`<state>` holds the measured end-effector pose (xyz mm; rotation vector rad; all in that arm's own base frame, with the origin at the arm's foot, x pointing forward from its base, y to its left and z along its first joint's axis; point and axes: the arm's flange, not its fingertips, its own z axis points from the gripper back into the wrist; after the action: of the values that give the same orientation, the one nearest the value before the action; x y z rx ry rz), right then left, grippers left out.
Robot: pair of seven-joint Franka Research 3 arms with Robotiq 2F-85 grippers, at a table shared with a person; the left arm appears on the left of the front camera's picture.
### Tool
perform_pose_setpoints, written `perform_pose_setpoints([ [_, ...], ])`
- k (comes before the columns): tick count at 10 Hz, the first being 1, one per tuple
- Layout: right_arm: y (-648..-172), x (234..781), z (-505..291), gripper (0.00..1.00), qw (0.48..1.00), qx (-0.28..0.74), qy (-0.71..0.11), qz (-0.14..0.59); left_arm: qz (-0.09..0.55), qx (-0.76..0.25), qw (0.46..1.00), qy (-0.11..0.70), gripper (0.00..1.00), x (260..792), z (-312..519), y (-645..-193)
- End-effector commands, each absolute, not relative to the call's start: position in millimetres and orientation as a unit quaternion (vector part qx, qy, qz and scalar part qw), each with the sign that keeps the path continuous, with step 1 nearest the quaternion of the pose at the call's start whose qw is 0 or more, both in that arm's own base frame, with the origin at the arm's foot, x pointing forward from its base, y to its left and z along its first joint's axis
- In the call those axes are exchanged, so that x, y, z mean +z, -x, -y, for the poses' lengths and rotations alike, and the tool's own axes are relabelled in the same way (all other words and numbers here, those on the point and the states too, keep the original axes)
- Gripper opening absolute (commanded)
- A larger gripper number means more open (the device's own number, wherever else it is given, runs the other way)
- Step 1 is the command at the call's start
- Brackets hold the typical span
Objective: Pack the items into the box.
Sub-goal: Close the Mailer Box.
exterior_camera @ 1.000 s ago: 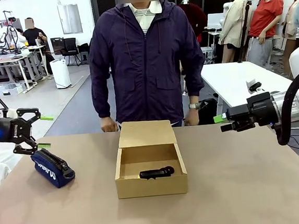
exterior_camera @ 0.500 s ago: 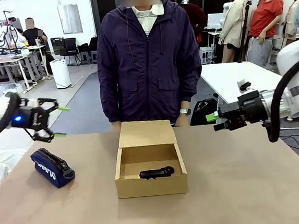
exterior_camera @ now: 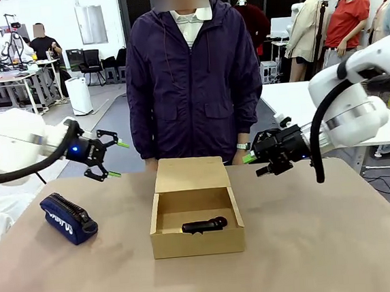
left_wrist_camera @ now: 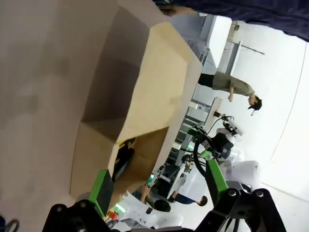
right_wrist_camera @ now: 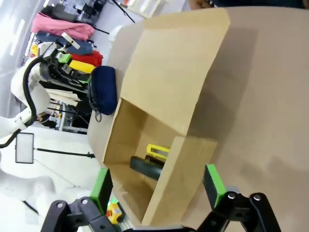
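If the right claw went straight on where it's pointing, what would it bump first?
Probably the cardboard box: the right wrist view shows it straight ahead of the right claw. Whether its side wall or open flap comes first is hard to judge.

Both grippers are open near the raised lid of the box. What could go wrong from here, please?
1. The right gripper hangs open close to the person's hand behind the lid; a move toward the lid could strike that hand.
2. The left gripper faces the same lid from the other side; uneven pushes might slide the box, or the two grippers could bump together.
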<state>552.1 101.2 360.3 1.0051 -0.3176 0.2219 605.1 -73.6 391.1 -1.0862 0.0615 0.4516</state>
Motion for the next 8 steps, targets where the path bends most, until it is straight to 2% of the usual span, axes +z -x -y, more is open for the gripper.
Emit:
perform_pose_setpoints([
  [1, -585, 356, -113, 1.0, 0.864, 0.078, -0.479, 0.134, -0.052, 0.201, 0.829, 0.519, 1.0, 375, 93, -625],
  [3, -628, 333, -115, 1.0, 0.853, -0.027, -0.504, 0.133, -0.078, 0.18, 0.821, 0.536, 1.0, 342, 114, -631],
  [5, -658, 309, -120, 1.0, 0.83, -0.062, -0.547, 0.092, -0.067, 0.175, 0.805, 0.563, 1.0, 321, 118, -634],
  [6, -659, 307, -117, 1.0, 0.828, -0.058, -0.549, 0.098, -0.079, 0.186, 0.796, 0.571, 1.0, 317, 115, -635],
  [7, -636, 310, -112, 1.0, 0.848, -0.035, -0.519, 0.104, -0.079, 0.185, 0.819, 0.538, 1.0, 322, 122, -630],
  [8, -636, 310, -112, 1.0, 0.848, -0.035, -0.519, 0.104, -0.079, 0.185, 0.819, 0.538, 1.0, 322, 122, -630],
])
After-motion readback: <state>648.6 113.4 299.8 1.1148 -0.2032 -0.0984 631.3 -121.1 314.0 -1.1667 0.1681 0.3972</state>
